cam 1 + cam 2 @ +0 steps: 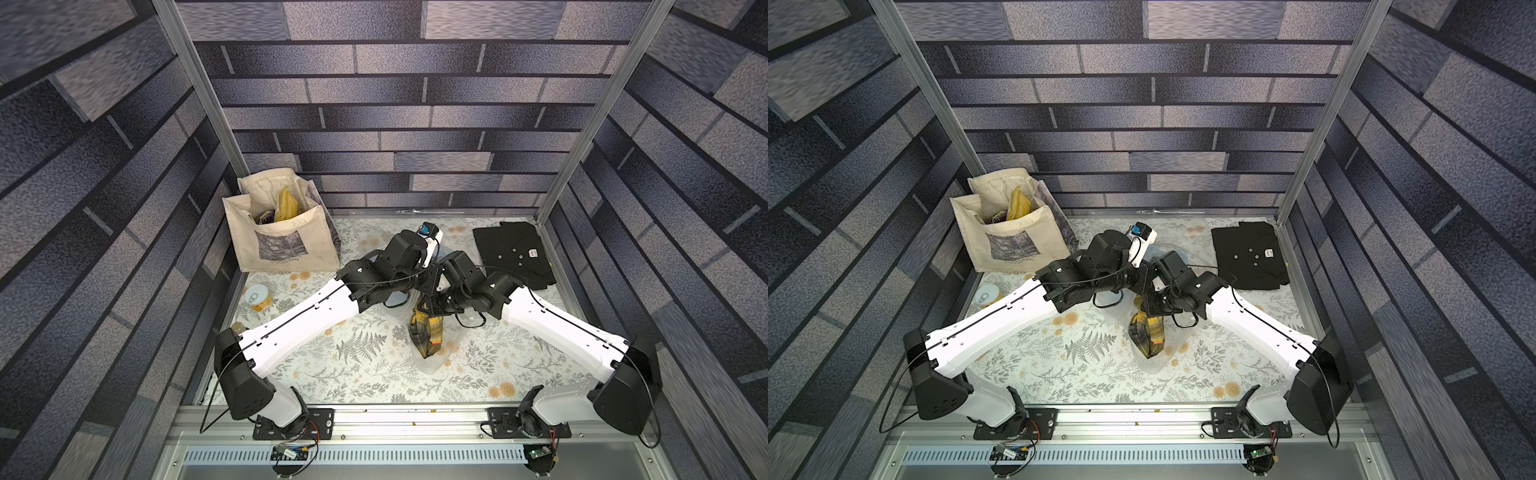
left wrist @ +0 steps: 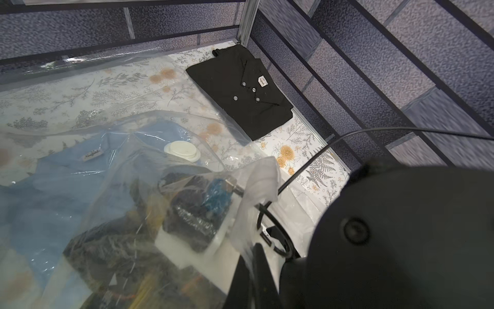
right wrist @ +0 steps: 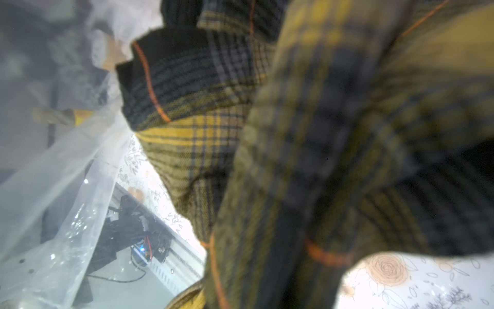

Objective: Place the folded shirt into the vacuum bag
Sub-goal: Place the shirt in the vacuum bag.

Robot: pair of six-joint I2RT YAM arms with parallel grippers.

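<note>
Centrally, both arms meet over the floral table [image 1: 353, 374], and the plaid shirt [image 1: 426, 332] hangs there as a bunched yellow-and-dark bundle under the right gripper [image 1: 428, 306]. Cloth hides that gripper's fingers in both top views and in the right wrist view, where plaid fills most of the picture. The shirt's top end goes up into the jaws, so they are nipped narrow on it. Its lower end sits on clear film at the near end of the vacuum bag [image 1: 432, 368]; whether it is fully inside the mouth I cannot tell.

The left gripper [image 1: 430, 277] is just far of the right one, jaws pressed together, and a bunched edge of the bag's film runs taut up to it in the left wrist view. That view shows the glossy sheet raised off the table, its round white valve cap [image 2: 181, 151] on top and a folded blue shirt [image 2: 66, 182] inside, with plaid dim behind the film.

A folded black shirt [image 1: 513, 253] lies flat in the far right corner, apart from the bag. A cream tote bag [image 1: 282, 232] stands at far left, and a pull-tab can [image 1: 255, 294] sits near of it by the left edge
</note>
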